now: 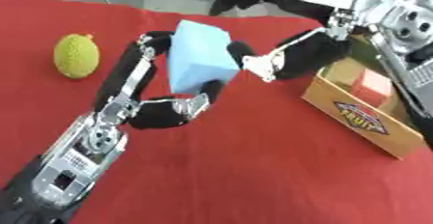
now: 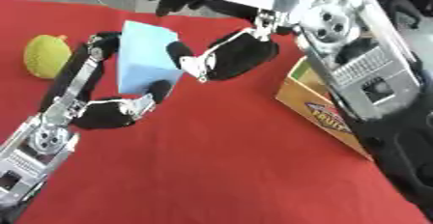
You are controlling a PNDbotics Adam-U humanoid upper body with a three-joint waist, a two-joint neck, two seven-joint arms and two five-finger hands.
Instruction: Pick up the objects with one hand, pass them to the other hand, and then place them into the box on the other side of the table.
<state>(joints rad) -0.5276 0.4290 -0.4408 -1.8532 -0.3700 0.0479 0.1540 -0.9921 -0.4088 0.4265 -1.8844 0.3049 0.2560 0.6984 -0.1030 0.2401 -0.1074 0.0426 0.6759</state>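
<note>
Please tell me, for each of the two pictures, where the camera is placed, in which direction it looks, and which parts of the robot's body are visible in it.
Left eye view: sits in the head, looks down at the red tablecloth; shows the left robot hand curled round the light blue block, and the right robot hand touching it.
Right eye view: same head, slightly shifted; the right forearm fills more of the picture, partly hiding the cardboard box.
Both share the block, both hands, the box and a yellow-green fruit.
</note>
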